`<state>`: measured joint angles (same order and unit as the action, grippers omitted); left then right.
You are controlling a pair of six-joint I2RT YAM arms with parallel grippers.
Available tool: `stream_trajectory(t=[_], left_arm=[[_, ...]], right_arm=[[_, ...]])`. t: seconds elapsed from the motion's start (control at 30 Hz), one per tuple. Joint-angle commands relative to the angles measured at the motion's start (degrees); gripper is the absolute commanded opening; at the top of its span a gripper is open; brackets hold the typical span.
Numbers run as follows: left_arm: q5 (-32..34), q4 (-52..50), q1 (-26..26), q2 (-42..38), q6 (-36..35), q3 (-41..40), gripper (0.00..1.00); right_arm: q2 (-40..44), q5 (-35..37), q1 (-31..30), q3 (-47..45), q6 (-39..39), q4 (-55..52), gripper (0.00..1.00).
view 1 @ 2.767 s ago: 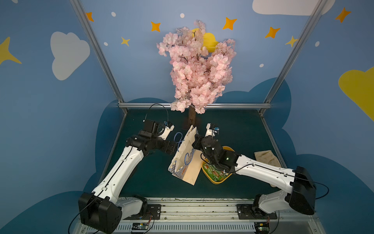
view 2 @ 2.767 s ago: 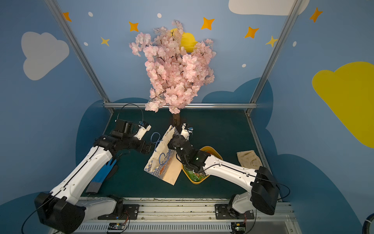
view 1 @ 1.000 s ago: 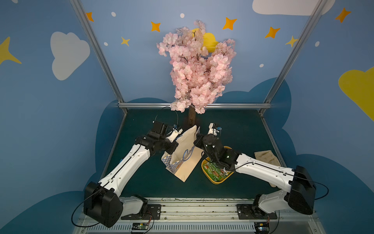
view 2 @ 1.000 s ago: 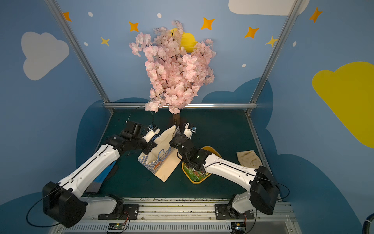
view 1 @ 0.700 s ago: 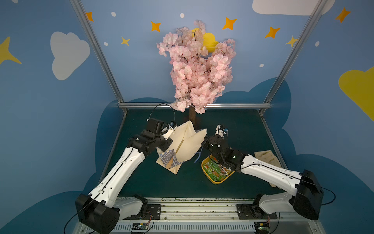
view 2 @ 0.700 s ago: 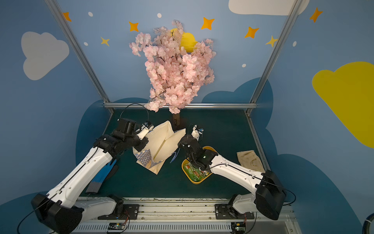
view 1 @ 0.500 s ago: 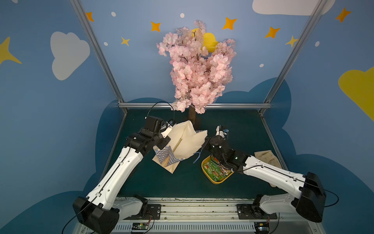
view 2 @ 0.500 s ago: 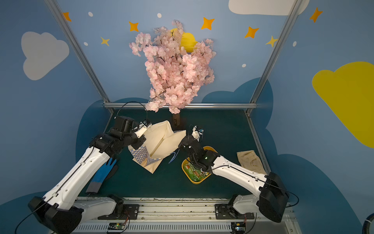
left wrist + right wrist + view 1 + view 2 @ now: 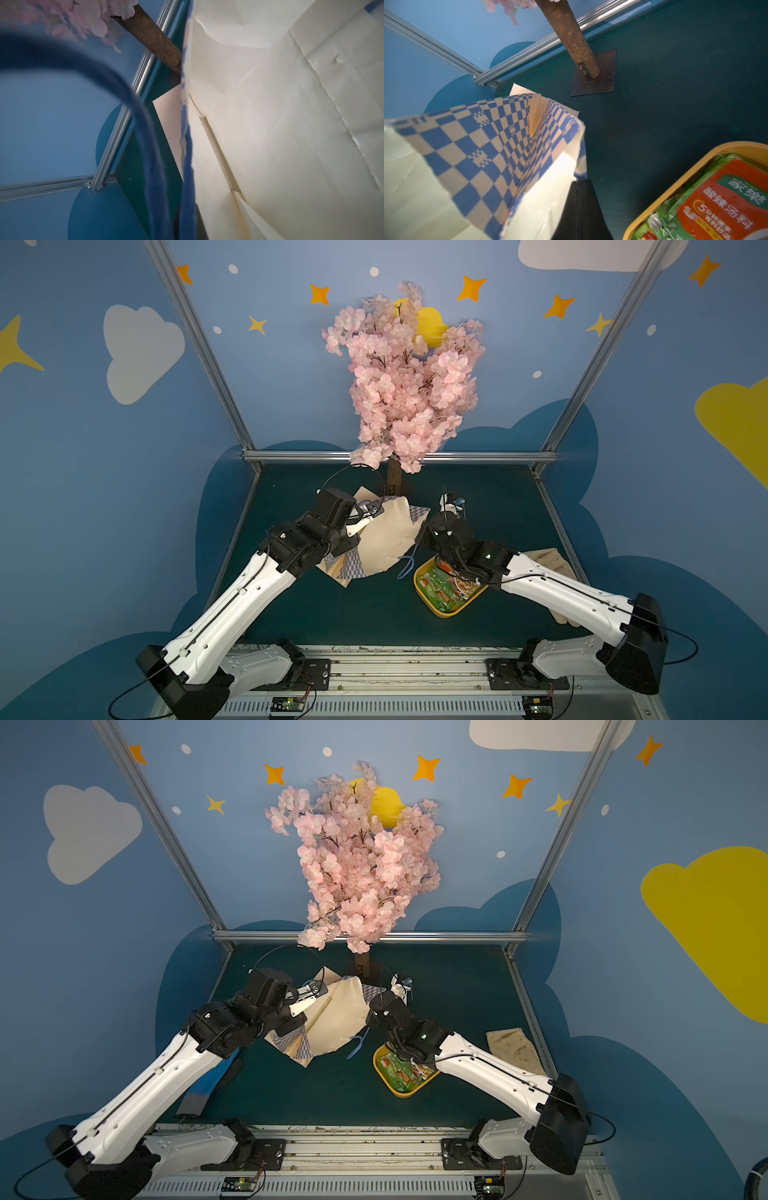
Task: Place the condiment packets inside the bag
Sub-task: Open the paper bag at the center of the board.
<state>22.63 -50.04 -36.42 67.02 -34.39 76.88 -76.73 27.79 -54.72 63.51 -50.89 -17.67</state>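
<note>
in both top views: bag (image 9: 388,537) spread open over dark green surface (image 9: 332,614), cream inside facing up. left pincer (image 9: 371,515) closed on one rim, right pincer (image 9: 419,529) closed on opposite rim. condiment packets (image 9: 451,588) lying in yellow tray (image 9: 441,612), just beside bag.

left wrist: only cream inside and blue cord handle (image 9: 143,133), no packet seen.

right wrist: narrow pinch on checkered rim, packets in tray near.

opening of bag seems done; picking and dropping of packets all left to do.

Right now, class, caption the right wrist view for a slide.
Close-up: right gripper pinches the checkered bag rim; condiment packets lie in the yellow tray nearby.
</note>
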Motion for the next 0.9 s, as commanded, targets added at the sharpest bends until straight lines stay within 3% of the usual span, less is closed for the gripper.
stream_trajectory(t=[0.0, 0.1, 0.23, 0.37, 0.47, 0.73, 0.87], left_arm=[[5.81, 1.68, -0.49, -0.45, -2.64, 0.68, 0.03], [7.12, 6.03, 1.98, -1.33, -5.48, -2.04, 0.03], [2.14, 4.73, 7.79, -0.17, -2.48, -2.09, 0.03], [-3.87, 1.82, 8.48, 1.18, 2.87, -2.38, 0.03], [-4.61, 2.35, 8.53, 2.54, 4.38, -2.69, 0.03], [-10.4, -0.34, 7.96, 3.19, 8.17, 0.32, 0.03], [-14.35, -3.76, 8.17, 4.25, 12.04, 3.31, 0.03]], right_arm=[[-0.64, 0.34, 0.09, 1.79, 2.24, -8.64, 0.0], [0.81, 1.06, 0.23, 1.4, 2.15, -12.66, 0.0], [4.38, 0.33, 0.23, -2.46, 2.71, -11.32, 0.0], [7.12, -2.74, 0.23, -5.09, 3.13, -6.68, 0.04], [7.63, -4.08, 0.14, -4.11, 3.38, -7.16, 0.07], [9.15, -4.45, 0.23, -2.34, 6.65, -8.26, 0.31], [10.09, -3.52, 0.25, -1.07, 7.97, -8.2, 0.48]])
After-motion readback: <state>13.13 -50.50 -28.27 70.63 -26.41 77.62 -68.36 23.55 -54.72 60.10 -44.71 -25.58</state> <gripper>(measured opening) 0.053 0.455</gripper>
